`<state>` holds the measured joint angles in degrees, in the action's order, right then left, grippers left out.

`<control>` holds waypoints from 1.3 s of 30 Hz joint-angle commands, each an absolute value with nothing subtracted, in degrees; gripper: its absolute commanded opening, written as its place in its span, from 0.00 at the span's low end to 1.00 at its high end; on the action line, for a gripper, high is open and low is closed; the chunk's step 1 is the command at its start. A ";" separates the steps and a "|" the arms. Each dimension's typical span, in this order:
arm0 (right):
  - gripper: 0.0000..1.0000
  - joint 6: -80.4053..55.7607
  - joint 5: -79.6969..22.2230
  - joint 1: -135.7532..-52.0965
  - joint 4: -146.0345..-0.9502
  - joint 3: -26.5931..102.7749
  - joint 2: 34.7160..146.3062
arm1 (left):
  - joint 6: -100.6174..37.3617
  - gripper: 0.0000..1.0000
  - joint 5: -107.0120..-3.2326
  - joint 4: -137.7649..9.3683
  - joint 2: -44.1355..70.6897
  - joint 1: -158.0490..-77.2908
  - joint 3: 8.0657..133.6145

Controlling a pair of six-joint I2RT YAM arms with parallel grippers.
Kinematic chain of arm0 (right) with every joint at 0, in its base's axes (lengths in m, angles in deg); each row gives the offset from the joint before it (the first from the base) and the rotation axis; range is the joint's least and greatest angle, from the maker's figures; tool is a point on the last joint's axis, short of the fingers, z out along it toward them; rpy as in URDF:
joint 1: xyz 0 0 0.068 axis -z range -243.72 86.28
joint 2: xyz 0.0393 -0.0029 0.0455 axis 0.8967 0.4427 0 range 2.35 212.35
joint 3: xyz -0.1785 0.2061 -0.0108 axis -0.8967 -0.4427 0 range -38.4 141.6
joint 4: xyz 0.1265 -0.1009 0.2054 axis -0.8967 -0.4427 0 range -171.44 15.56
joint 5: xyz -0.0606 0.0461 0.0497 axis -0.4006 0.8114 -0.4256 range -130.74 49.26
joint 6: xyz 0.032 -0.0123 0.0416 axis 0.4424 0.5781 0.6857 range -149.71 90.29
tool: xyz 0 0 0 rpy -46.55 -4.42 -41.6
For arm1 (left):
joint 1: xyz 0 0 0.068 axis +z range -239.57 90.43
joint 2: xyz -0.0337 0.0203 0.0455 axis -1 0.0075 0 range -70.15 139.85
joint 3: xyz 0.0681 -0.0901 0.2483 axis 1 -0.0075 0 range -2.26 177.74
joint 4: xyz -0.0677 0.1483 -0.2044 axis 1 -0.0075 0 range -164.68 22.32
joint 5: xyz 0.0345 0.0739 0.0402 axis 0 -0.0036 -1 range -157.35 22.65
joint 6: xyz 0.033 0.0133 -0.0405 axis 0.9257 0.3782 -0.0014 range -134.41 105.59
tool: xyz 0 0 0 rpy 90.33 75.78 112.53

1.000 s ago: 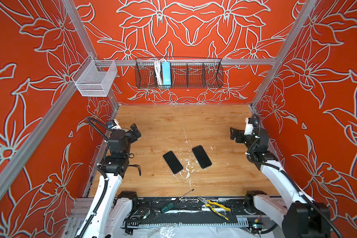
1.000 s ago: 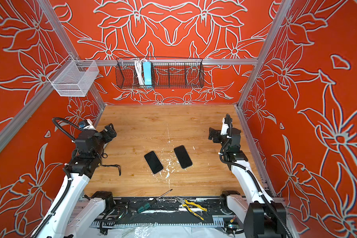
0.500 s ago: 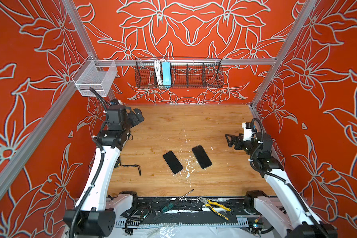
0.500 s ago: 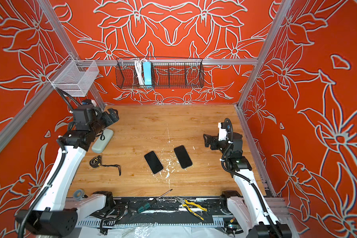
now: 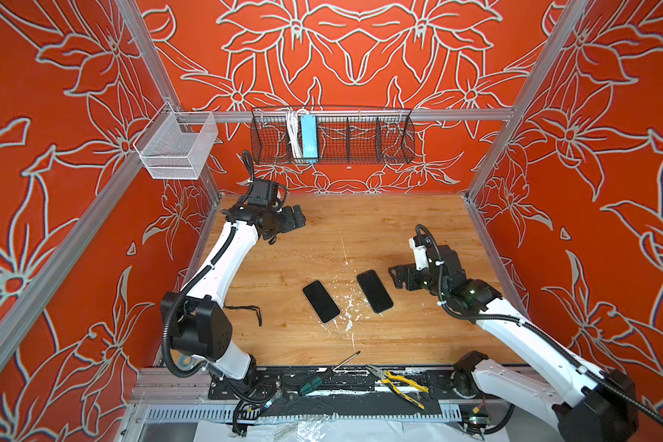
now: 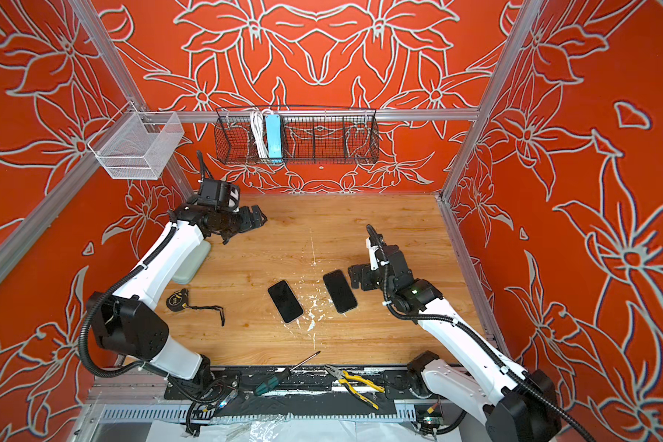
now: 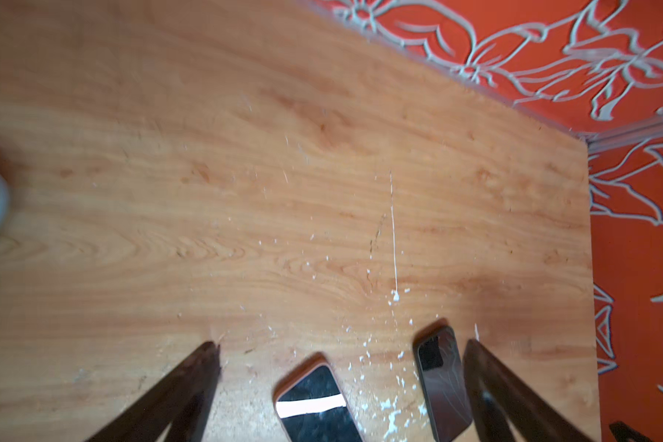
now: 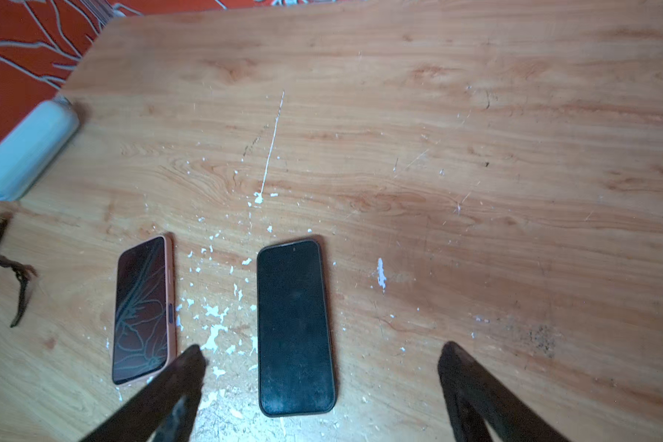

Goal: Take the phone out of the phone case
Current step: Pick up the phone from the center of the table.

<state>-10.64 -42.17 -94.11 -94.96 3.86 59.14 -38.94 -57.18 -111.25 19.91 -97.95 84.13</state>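
Note:
Two dark phones lie face up mid-table in both top views. The left phone (image 5: 321,301) (image 6: 285,301) sits in a salmon-pink phone case, whose rim (image 8: 171,291) shows in the right wrist view. The right phone (image 5: 374,291) (image 8: 293,325) has a black rim. My right gripper (image 5: 397,273) (image 8: 322,352) hovers open just right of the black phone. My left gripper (image 5: 297,218) (image 7: 341,350) is open and empty, high near the back left, far from both phones (image 7: 314,402).
A pale green case (image 6: 192,260) (image 8: 27,149) and a black tape measure (image 6: 177,300) lie by the left wall. A screwdriver (image 5: 322,377) and yellow pliers (image 5: 397,384) rest on the front rail. A black wire basket (image 5: 332,134) and a white basket (image 5: 177,147) hang on the walls.
The left arm swung inward, uncovering the pale case and tape measure. The right arm moved forward and inward to the black phone. Both phones stayed put.

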 commanded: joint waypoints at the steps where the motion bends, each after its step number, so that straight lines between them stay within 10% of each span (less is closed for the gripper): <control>1: 0.97 -8.25 -51.47 -98.20 -99.86 5.81 60.61 | -39.94 0.97 -54.01 -113.68 19.43 -98.79 83.20; 16: 0.98 -4.03 -59.61 -112.73 -108.60 16.41 75.97 | -39.16 0.97 -49.33 -112.06 21.67 -98.90 81.50; 39: 0.98 -6.76 -46.27 -109.07 -104.01 14.29 87.55 | -40.24 0.97 -47.12 -107.05 18.04 -98.71 77.19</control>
